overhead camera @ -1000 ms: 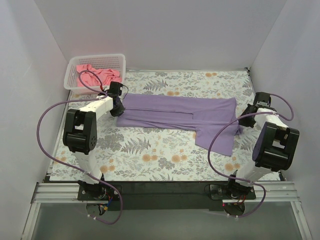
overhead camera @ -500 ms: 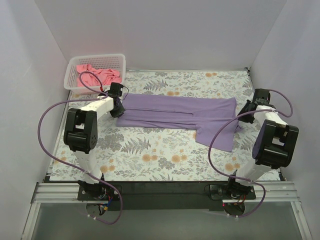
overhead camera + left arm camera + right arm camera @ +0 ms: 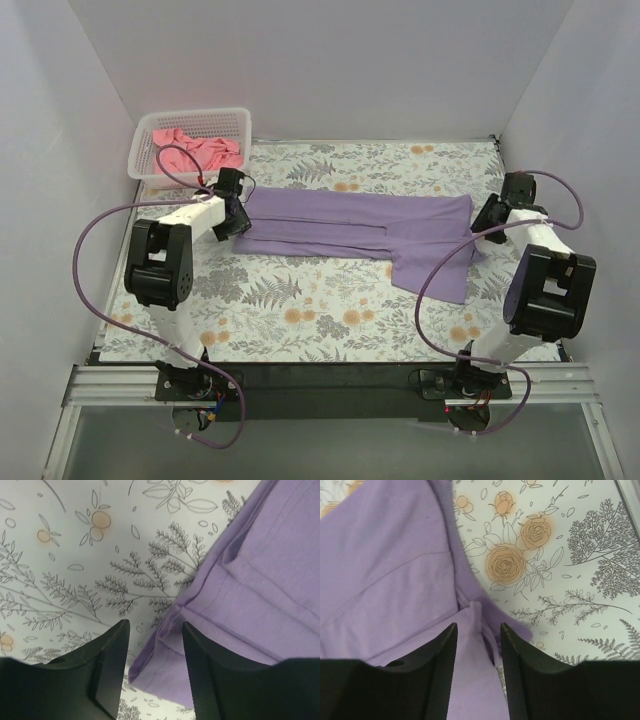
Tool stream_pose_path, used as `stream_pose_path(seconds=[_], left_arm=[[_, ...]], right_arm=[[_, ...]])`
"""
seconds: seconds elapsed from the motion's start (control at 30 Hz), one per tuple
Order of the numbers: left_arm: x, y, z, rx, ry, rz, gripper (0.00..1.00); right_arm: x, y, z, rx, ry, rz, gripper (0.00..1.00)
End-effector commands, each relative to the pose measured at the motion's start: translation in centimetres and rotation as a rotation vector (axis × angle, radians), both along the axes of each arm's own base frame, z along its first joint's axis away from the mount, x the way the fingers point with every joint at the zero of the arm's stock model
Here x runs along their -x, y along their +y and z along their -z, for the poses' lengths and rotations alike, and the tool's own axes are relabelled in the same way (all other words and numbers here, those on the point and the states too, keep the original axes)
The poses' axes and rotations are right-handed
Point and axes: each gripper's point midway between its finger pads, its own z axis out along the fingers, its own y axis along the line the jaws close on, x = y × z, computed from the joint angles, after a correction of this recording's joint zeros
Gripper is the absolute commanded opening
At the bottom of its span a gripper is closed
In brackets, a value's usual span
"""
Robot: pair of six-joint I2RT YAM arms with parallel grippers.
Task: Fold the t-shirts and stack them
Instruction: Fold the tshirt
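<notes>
A lavender-purple t-shirt [image 3: 360, 225] lies folded into a long band across the floral tablecloth, one sleeve part [image 3: 435, 270] hanging toward the near side. My left gripper [image 3: 240, 215] stands at the band's left end. Its jaws are open in the left wrist view [image 3: 155, 630], and the cloth's corner [image 3: 165, 660] lies loose between them. At the right end my right gripper [image 3: 487, 215] is also open [image 3: 478, 630], straddling a small pinched ridge of purple cloth [image 3: 472, 625] without clamping it. A salmon-pink t-shirt [image 3: 195, 148] is bunched in the basket.
The white mesh basket [image 3: 190, 115] stands at the back left corner, just behind my left arm. White walls close in the table on the left, back and right. Purple cables loop from both arms over the near half of the tablecloth [image 3: 320, 300].
Both grippers went from shut to open, letting go of the purple t-shirt's ends. The right gripper drew slightly back toward the far right; the shirt stays flat.
</notes>
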Motion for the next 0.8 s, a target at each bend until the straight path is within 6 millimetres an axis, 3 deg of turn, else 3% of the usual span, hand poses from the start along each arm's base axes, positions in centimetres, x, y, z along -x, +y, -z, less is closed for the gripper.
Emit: stream_pose_path(seconds=[0.0,0.13,0.17,0.23,0.3,0.37,0.4,0.43,0.53,0.63,0.77], left_arm=[[-0.3,-0.3,-4.8,0.002,-0.12,0.012,0.47],[0.4,-0.6,-8.5,0.006,-0.208,0.022,0.57],[0.7,-0.6,-10.5,0.014,-0.258,0.024,0.58],[1.7,-0.7,-11.3,0.02,-0.281,0.032,0.58],[2.8,-1.0,-13.2,0.039,-0.34,0.047,0.59],[4.3,-1.4,-12.6,0.047,-0.341,0.07,0.59],[5.0,-1.5,-13.8,0.06,-0.381,0.085,0.59],[6.3,-1.7,-12.4,0.058,-0.354,0.103,0.59],[8.3,-1.9,-11.8,0.063,-0.372,0.141,0.69],[9.8,-1.8,-10.9,0.068,-0.372,0.15,0.7],[10.2,-1.7,-10.3,0.074,-0.383,0.148,0.7]], right_arm=[[-0.2,0.3,-4.8,0.098,-0.091,-0.023,0.47],[2.6,1.8,-5.8,0.126,-0.103,-0.043,0.54],[3.1,2.6,-5.6,0.121,-0.102,-0.064,0.55],[4.3,4.1,-5.7,0.085,-0.118,-0.104,0.56],[6.1,5.8,-3.8,0.052,-0.078,-0.143,0.58],[7.4,7.5,-3.0,0.032,-0.061,-0.188,0.62],[8.6,7.9,-1.7,0.029,-0.026,-0.199,0.63],[9.1,8.2,-1.1,0.025,-0.011,-0.205,0.63],[11.0,9.6,1.2,0.041,0.058,-0.25,0.63],[11.9,10.7,2.8,0.057,0.103,-0.284,0.63],[12.3,11.5,4.4,0.072,0.151,-0.305,0.59]])
